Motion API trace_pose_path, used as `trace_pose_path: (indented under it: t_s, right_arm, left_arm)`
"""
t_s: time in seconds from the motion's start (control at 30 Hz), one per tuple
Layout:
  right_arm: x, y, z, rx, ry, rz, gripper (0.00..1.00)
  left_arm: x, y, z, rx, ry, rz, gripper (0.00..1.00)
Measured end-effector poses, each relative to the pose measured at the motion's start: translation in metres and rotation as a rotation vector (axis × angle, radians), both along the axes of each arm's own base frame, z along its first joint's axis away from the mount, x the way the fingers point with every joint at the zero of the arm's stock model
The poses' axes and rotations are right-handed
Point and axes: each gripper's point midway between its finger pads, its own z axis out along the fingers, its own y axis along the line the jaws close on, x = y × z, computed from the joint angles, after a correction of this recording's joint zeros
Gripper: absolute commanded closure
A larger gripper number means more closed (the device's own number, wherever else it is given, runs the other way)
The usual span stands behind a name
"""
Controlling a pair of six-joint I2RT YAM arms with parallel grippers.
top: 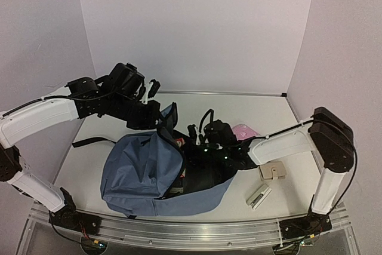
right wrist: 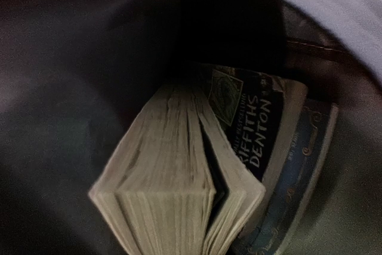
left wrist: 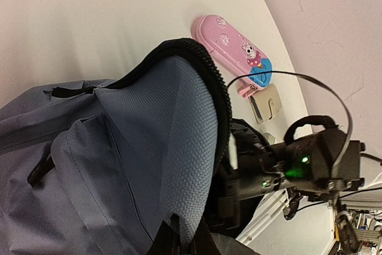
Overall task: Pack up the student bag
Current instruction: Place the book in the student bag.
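Student bag (top: 140,174) lying flat, long axis left-right, mouth rightward

A: Arms, quick?
B: Left arm (top: 39,117) & right arm (top: 285,141): white tube links, chunky black joints.
A: Cables?
B: Thin black cable (left wrist: 298,76) loops over the right wrist (left wrist: 328,147); green LEDs (left wrist: 304,159) lit on it.
A: Bases?
B: Black bases (top: 64,213), loose wires, on a silver rail (top: 191,231).

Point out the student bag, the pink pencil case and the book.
student bag (top: 140,168): top external view, on its blue front panel.
pink pencil case (left wrist: 231,50): left wrist view, middle of its printed lid.
book (right wrist: 158,171): right wrist view, on its page edges.
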Motion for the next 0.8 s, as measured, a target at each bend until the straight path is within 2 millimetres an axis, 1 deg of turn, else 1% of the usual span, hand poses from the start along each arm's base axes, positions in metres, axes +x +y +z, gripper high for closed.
trace_pose_path:
  t_s: [0.07,0.13,0.23,0.27,0.37,0.4,0.5,0.63,0.7,0.8]
  right_arm:
    - [0.004,0.017,-0.01,0.003,-0.004,0.002,0.78]
    - [0.004,0.025,-0.019,-0.008,-0.006,-0.002,0.69]
    - [0.004,0.023,-0.033,-0.06,-0.015,-0.02,0.52]
    - [0.004,0.022,-0.036,-0.076,-0.021,-0.028,0.48]
    - [0.009,0.017,-0.04,-0.115,-0.057,-0.047,0.37]
    - [0.01,0.015,-0.039,-0.121,-0.067,-0.053,0.35]
    - [0.012,0.008,-0.036,-0.151,-0.093,-0.07,0.33]
    - [0.011,-0.005,-0.042,-0.202,-0.099,-0.089,0.32]
    - [0.012,-0.011,-0.048,-0.229,-0.099,-0.1,0.37]
    - [0.011,-0.017,-0.055,-0.265,-0.099,-0.105,0.48]
  left_arm:
    - [0.0,-0.001,0.001,-0.003,-0.002,-0.002,1.0]
    - [0.0,0.0,0.001,-0.002,-0.003,-0.004,1.0]
    - [0.0,0.0,0.001,-0.002,-0.004,-0.008,1.0]
    - [0.0,0.0,0.001,0.0,-0.006,-0.01,1.0]
    - [0.001,0.0,0.001,0.002,-0.01,-0.013,1.0]
    - [0.001,0.0,0.001,0.002,-0.011,-0.014,1.0]
    - [0.001,0.0,-0.001,0.004,-0.012,-0.014,1.0]
    - [0.002,0.001,-0.002,0.003,-0.012,-0.013,1.0]
    - [0.002,0.001,-0.002,0.004,-0.012,-0.012,1.0]
    - [0.002,0.001,-0.002,0.004,-0.012,-0.011,1.0]
